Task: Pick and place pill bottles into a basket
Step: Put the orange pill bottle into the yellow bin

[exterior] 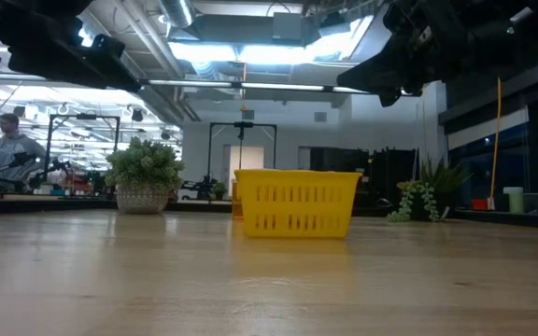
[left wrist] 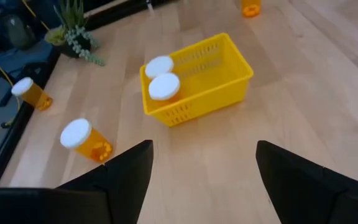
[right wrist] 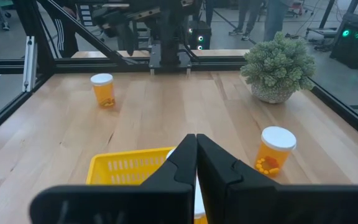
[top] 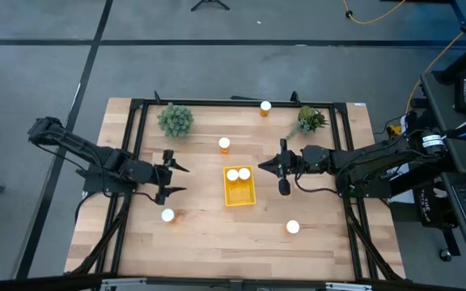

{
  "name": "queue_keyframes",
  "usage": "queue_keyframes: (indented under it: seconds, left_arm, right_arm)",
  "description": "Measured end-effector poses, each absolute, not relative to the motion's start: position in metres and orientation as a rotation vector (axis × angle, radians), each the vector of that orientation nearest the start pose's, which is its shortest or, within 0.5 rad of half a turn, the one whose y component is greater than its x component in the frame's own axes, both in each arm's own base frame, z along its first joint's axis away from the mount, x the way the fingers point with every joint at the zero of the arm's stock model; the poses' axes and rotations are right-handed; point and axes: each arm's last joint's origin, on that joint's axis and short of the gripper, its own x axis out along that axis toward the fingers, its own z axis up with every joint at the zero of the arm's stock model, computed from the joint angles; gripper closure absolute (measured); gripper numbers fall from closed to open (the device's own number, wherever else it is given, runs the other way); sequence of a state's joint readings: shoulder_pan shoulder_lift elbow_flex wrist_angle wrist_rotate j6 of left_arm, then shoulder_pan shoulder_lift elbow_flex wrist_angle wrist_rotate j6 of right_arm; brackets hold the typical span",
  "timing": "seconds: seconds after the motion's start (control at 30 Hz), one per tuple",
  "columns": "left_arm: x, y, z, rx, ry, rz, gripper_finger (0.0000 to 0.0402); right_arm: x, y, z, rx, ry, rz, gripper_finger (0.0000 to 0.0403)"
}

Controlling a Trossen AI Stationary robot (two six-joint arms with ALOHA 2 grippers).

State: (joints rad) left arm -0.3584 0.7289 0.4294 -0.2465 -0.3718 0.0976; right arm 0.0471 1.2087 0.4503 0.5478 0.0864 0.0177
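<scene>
1. The right gripper (top: 281, 167) is held above the worktop just beside the basket's right side, its fingers (right wrist: 185, 163) pressed together with nothing between them.
2. The left gripper (top: 171, 178) is held over the left half of the worktop, well apart from the basket, its fingers (left wrist: 129, 168) spread wide and empty.
3. The yellow basket (top: 239, 195) is set near the middle of the worktop; two pill bottles (top: 238, 174) are stood side by side in its far end, white caps up.
4. Four bottles are left outside: one (top: 224, 145) just beyond the basket, one (top: 265, 107) at the far edge, one (top: 167, 215) toward the near left corner and one (top: 293, 227) toward the near right.
5. Two potted plants are seen near the far edge, one left (top: 175, 120), one right (top: 309, 120).
6. A black frame (top: 136, 129) is run around the worktop's edges.
</scene>
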Motion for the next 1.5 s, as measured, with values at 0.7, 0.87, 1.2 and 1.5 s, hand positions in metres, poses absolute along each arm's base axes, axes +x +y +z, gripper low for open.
queue_keyframes:
  seconds: [0.7,0.87,1.2,1.5]
  left_arm:
    - [0.125,-0.046,0.215,-0.086,0.785,-0.243,0.0121]
    - [0.119,-0.045,0.209,-0.17,0.888,-0.216,0.0121]
    - [0.118,-0.056,0.203,-0.165,0.925,-0.181,0.0121]
    - [0.115,-0.076,0.178,-0.209,1.063,-0.153,0.0121]
  right_arm:
    - [0.24,0.009,0.205,0.01,0.213,-0.041,0.0387]
    - [0.24,0.009,0.204,0.067,0.22,-0.047,0.0387]
    - [0.239,0.02,0.202,0.081,0.242,-0.005,0.0387]
    - [0.239,0.02,0.202,0.076,0.241,-0.003,0.0387]
